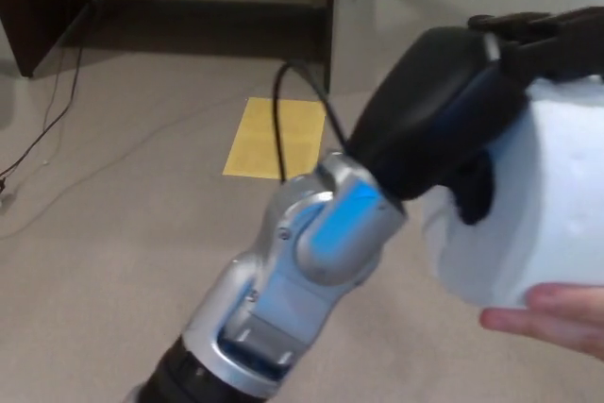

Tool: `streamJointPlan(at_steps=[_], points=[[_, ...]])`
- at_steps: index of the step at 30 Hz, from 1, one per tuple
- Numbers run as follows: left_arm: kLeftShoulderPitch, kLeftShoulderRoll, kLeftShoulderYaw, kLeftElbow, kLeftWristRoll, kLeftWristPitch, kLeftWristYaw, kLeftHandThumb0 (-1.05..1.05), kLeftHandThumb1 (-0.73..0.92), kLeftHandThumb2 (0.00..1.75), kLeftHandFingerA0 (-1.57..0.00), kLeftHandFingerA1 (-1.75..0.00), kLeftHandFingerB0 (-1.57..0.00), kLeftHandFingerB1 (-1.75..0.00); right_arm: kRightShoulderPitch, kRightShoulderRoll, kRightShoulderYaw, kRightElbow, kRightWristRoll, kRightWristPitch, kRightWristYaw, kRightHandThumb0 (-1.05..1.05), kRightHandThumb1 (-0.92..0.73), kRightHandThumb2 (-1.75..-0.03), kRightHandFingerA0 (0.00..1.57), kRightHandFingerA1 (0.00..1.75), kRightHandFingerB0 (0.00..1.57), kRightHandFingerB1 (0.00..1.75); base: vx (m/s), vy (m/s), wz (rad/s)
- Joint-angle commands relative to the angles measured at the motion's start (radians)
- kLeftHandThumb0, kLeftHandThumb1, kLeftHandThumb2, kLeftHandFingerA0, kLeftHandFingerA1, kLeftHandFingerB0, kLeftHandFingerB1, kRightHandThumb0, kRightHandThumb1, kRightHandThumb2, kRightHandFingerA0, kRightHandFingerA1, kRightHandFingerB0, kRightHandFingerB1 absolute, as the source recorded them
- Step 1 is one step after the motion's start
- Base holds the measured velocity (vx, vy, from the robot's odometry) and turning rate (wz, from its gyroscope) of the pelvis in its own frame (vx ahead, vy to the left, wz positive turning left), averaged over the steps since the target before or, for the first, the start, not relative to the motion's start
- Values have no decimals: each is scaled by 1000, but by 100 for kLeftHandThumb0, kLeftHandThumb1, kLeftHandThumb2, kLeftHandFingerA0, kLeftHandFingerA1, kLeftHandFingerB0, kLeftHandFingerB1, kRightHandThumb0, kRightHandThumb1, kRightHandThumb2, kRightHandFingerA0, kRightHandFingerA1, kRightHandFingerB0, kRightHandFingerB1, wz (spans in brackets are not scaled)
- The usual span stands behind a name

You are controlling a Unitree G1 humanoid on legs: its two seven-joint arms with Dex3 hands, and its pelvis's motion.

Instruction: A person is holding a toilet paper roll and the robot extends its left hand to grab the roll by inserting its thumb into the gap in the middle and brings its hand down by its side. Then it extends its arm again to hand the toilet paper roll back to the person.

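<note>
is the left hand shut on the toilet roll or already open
Shut on it. The left hand is wrapped over the toilet paper roll, fingers across its top, while a person's hand touches it from below.

Black hand point(444, 120), silver-blue forearm point(302, 271), black cable point(293, 110)
</note>
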Motion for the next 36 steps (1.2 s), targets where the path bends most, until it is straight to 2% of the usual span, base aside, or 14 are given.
streamJointPlan(at_steps=[1,5,12,13,14,15,16,17,19,21,29,30,33,36], points=[[-19,-49,-50,-66,48,123,-53,-7,72,63,-88,-164,-73,-130,-24,-8,15,15,-17,24,-2,-38,-66,-61,75,56,58,42,0,0,0],[19,-50,-76,-107,56,149,-61,-14,77,66,-88,-161,-83,-112,-13,-4,20,19,-18,23,-11,-37,-66,-60,76,55,59,42,0,0,0],[47,-22,-67,-140,52,172,-81,-10,75,68,-90,-157,-81,-104,-27,13,16,14,-11,28,6,-41,-65,-60,73,56,58,42,0,0,0],[56,-24,-66,-148,56,181,-76,-18,67,61,-86,-121,-78,-54,-28,14,14,15,-9,33,5,-39,-65,-60,73,56,58,42,0,0,0],[59,-20,-67,-156,66,193,-80,-32,59,58,-77,-54,-51,-38,-29,15,16,14,-12,32,3,-39,-65,-60,73,57,58,42,0,0,0],[59,-10,-69,-175,80,226,-105,-45,52,56,-48,-40,-24,-29,-32,16,18,13,-14,30,2,-39,-65,-60,73,58,58,42,0,0,0],[60,-3,-71,-193,89,260,-129,-59,39,73,-24,-46,-3,-23,-33,17,18,13,-14,31,1,-39,-64,-60,73,57,58,42,0,0,0],[62,2,-73,-213,98,294,-152,-59,39,73,-24,-46,-3,-23,-34,17,17,13,-12,33,1,-39,-64,-60,73,57,58,42,0,0,0],[51,31,-59,-241,91,328,-200,-67,43,77,-5,-19,0,0,-46,15,14,12,-11,38,3,-38,-65,-60,74,58,59,43,0,0,0],[47,58,-29,-258,52,339,-233,-69,42,78,0,-8,0,0,-58,12,19,13,-18,40,1,-40,-66,-61,75,59,58,43,0,0,0],[-12,207,170,-362,-261,523,-514,-66,40,76,0,-6,0,-2,-60,6,19,13,-16,30,9,-34,-65,-59,72,52,57,42,0,0,0],[-10,236,204,-373,-303,535,-543,-65,42,53,0,-11,0,-1,-52,6,27,11,-25,27,3,-35,-65,-60,74,54,57,43,0,0,0],[-7,283,287,-384,-392,566,-581,-52,33,74,0,-16,0,-12,-51,8,31,13,-27,32,0,-34,-65,-60,72,53,56,42,0,0,0],[-4,347,361,-403,-450,595,-619,-58,33,68,-3,-17,0,-3,-56,13,38,16,-34,38,-2,-35,-66,-60,73,57,58,43,0,0,0]])
